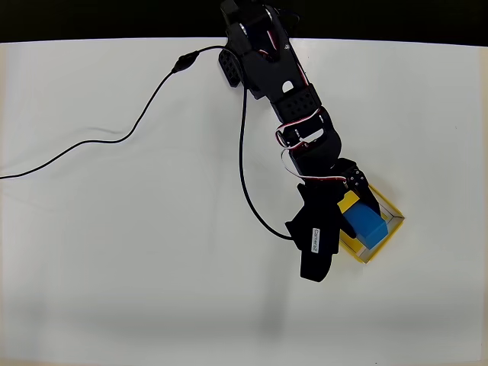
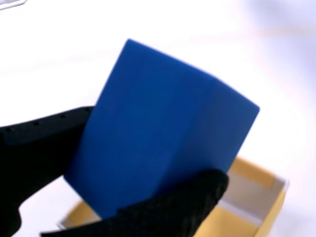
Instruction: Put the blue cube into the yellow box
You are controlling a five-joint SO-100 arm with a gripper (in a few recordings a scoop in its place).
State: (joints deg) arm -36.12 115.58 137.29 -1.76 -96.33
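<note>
Blue cube clamped in claw, above yellow box rim

yellow box: in the overhead view my wrist covers its left part; in the wrist view its near wall and most of its floor sit behind the blue cube.
blue cube underside: clear of the box floor.
my gripper: left finger tip runs behind the cube, right one in front; both fingers cut off by the frame's left and bottom edges.
arm base: cropped at the overhead view's top edge.
</note>
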